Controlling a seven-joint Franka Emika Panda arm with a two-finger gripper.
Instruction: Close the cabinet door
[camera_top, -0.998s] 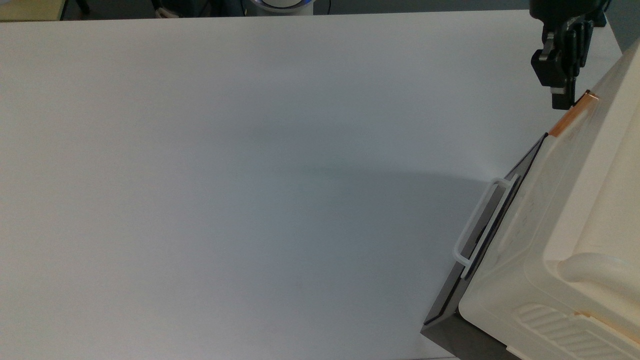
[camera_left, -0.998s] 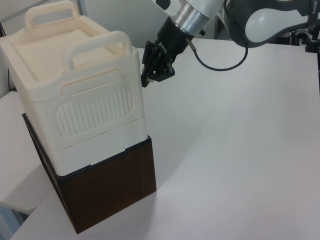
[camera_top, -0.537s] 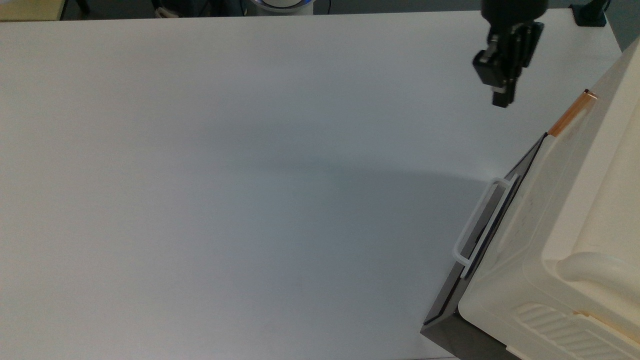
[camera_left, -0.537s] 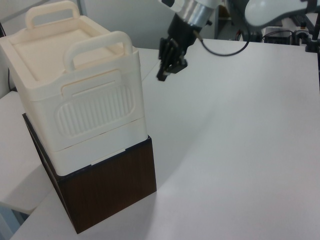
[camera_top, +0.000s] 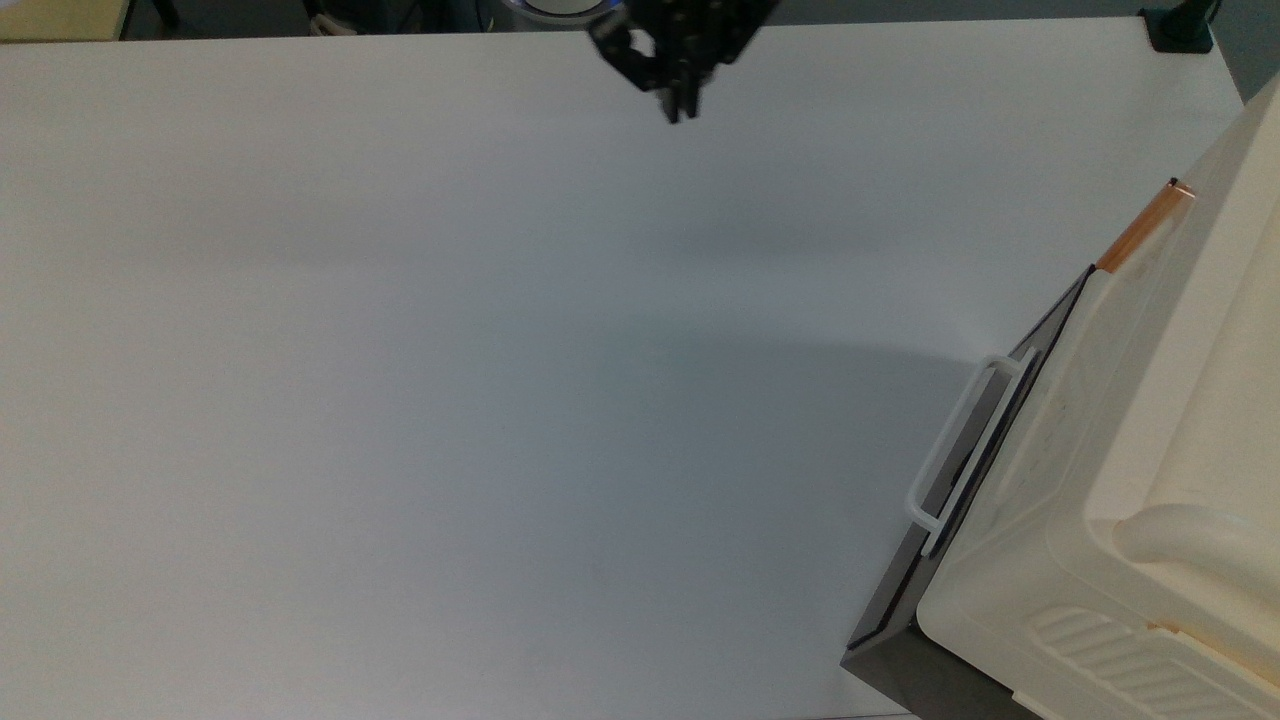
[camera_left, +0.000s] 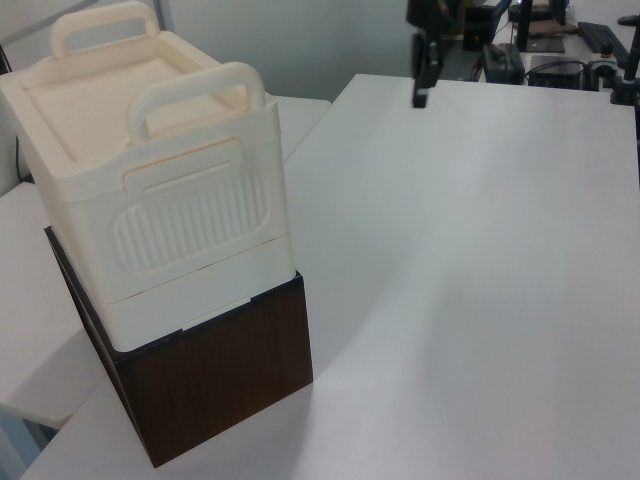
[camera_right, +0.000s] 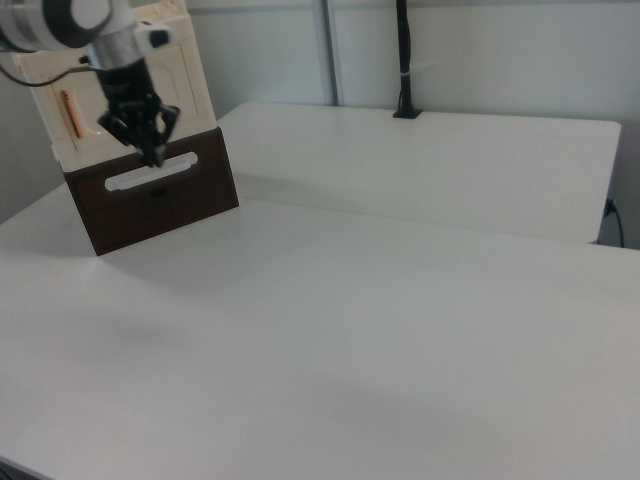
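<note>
The big cream cabinet (camera_top: 1190, 430) stands at the top view's right edge on a dark box; in the left view the cabinet (camera_left: 150, 190) shows its ribbed side. Its cream door (camera_right: 190, 95) lies flush with the cabinet front, the orange-brown strip handle (camera_top: 1145, 228) along one edge, also seen as handle (camera_right: 65, 115). My gripper (camera_top: 680, 108) hangs shut and holding nothing at the far table edge, well to the top view's left of the cabinet. In the left view the gripper (camera_left: 420, 95) is far behind the cabinet.
Under the cabinet sits a dark brown box (camera_left: 215, 375) whose dark grey front panel carries a white loop handle (camera_top: 960, 450). The white table (camera_top: 450, 380) stretches wide to the top view's left. A black post (camera_right: 403, 60) stands at the far edge in the right view.
My gripper has pulled away from the door's orange handle edge and swung across the table toward the top view's upper middle. The door and cabinet have not moved.
</note>
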